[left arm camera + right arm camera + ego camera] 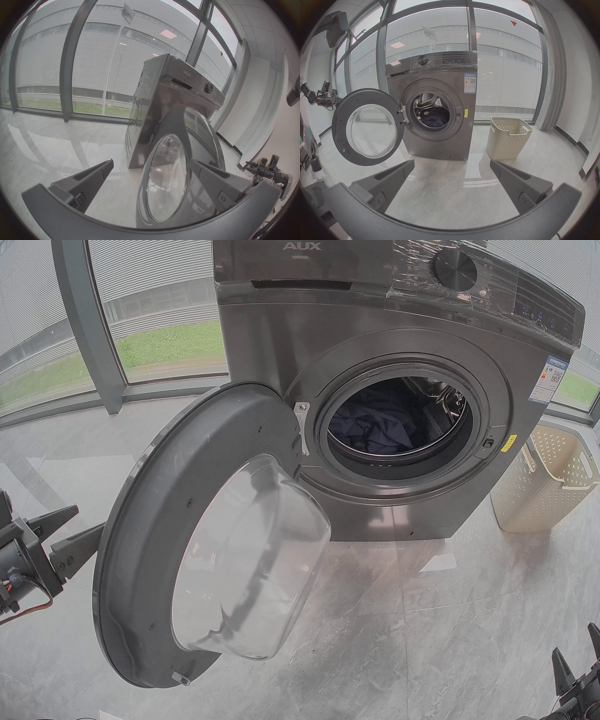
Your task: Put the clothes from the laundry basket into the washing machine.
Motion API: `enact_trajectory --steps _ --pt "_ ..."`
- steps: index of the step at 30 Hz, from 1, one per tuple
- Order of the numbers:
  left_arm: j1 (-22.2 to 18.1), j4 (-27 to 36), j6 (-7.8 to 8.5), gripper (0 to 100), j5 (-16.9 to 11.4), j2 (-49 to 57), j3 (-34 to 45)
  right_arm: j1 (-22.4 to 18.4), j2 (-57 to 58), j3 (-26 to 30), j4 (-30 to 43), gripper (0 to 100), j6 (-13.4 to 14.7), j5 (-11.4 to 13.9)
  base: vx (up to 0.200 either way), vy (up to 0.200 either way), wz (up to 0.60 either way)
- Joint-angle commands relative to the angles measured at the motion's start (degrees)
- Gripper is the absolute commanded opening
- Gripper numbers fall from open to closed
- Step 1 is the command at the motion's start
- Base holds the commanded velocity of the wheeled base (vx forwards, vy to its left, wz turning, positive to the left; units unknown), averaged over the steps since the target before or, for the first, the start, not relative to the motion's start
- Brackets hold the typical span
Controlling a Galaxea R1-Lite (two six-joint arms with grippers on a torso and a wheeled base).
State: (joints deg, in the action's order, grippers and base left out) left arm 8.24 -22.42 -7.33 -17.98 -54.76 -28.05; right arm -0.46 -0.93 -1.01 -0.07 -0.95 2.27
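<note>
The grey washing machine [387,327] stands ahead with its round door [162,540] swung wide open to the left. Dark blue clothes [375,421] lie inside the drum, also visible as dark clothes [434,119]. A cream laundry basket [550,480] sits on the floor right of the machine; the basket [508,137] looks empty from the right wrist view. My left gripper [74,530] is open, just left of the door's outer edge, holding nothing. My right gripper [578,655] is open low at the right, well back from the machine.
Glossy grey tiled floor [437,627] spreads in front of the machine. Tall windows [156,309] with dark frames run behind and left of it. A white wall and dark skirting [575,125] lie right of the basket.
</note>
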Motion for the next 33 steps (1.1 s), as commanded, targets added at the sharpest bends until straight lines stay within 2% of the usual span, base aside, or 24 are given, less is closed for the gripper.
enact_trajectory --steps 1,2,3,4,9,13,21,29,33 --pt "3.1 -0.1 0.12 100 -0.2 -1.6 1.0 0.0 0.8 0.9 0.0 100 0.0 0.0 0.0 0.0 0.0" --pt "3.1 -0.1 0.12 100 -0.2 -1.6 1.0 0.0 0.8 0.9 0.0 100 0.0 0.0 0.0 0.0 0.0" --pt "5.3 0.0 0.12 100 -0.2 -1.6 1.0 0.0 0.7 0.9 0.0 100 0.0 0.0 0.0 0.0 0.0" --pt "5.6 0.0 0.03 100 -0.2 -1.5 0.9 0.0 0.8 0.9 0.0 100 0.0 0.0 0.0 0.0 0.0" --pt "12.8 0.0 -0.23 100 0.5 -1.8 0.8 0.0 0.8 0.9 0.0 100 0.0 0.0 0.0 0.0 0.0" --pt "15.7 -0.6 -0.32 100 1.6 -3.9 0.6 0.0 0.8 0.9 0.0 100 0.0 0.0 0.0 0.0 0.0" --pt "19.0 -1.0 -0.23 100 1.9 -7.4 -0.7 0.0 0.8 0.9 0.0 100 0.0 0.0 0.0 0.0 0.0" --pt "19.6 -7.5 -0.32 100 1.9 -13.2 -1.5 0.0 0.8 0.9 0.0 100 0.0 0.0 0.0 0.0 0.0" --pt "21.1 -8.0 -0.32 100 2.0 -14.2 -2.4 0.0 0.8 0.9 0.0 100 0.0 0.0 0.0 0.0 0.0"
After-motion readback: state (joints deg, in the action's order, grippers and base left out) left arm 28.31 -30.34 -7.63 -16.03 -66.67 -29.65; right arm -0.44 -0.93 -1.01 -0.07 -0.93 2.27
